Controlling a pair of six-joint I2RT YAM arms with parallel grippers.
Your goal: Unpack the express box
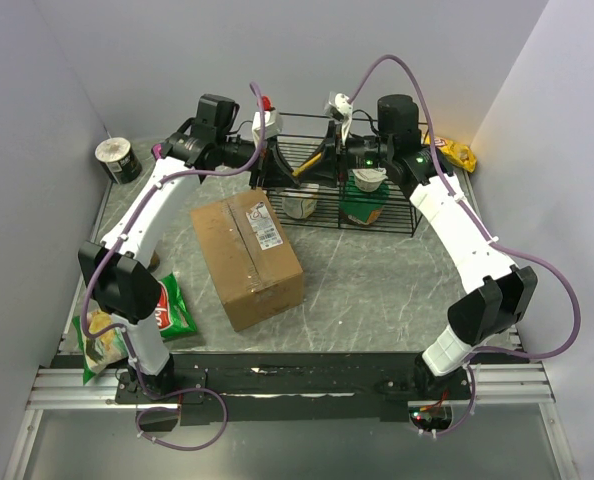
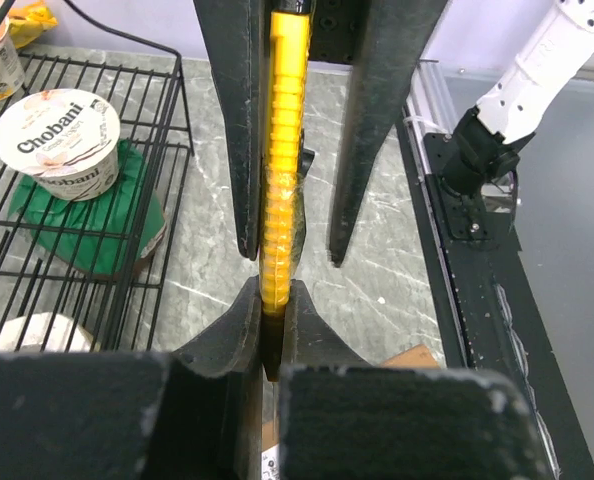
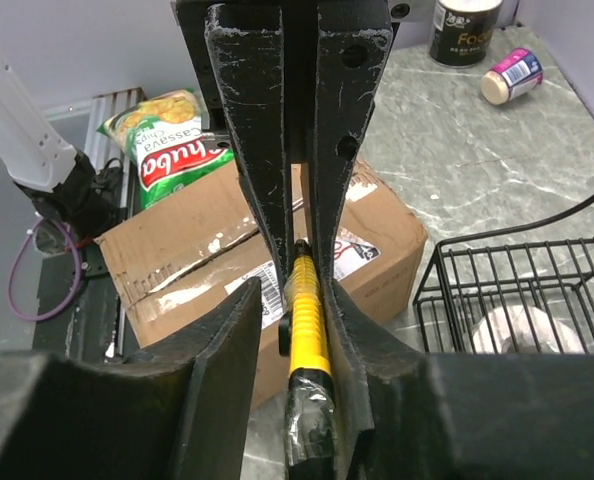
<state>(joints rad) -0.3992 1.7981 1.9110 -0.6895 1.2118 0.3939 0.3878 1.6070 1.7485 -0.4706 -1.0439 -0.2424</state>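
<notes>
Cutting time: left gripper (image 2: pixel 272 305) pinches the yellow knife (image 2: pixel 282 150), right gripper (image 2: pixel 291 258) has jaws apart around it by the basket (image 1: pixel 307 116), and the shut express box (image 1: pixel 245 255) on the table (image 1: pixel 377 285) needs its tape (image 3: pixel 212 248) cut next.

Express box (image 1: pixel 247 258): 1 brown corrugated cardboard carton, rectangular, closed. Top flaps are shut and taped along the centre seam. 1 white printed label (image 1: pixel 265 226) lies on the top face, beside the seam, toward the upper end. The carton sits flat on its base, turned diagonally, centre-left of the overhead frame.
</notes>
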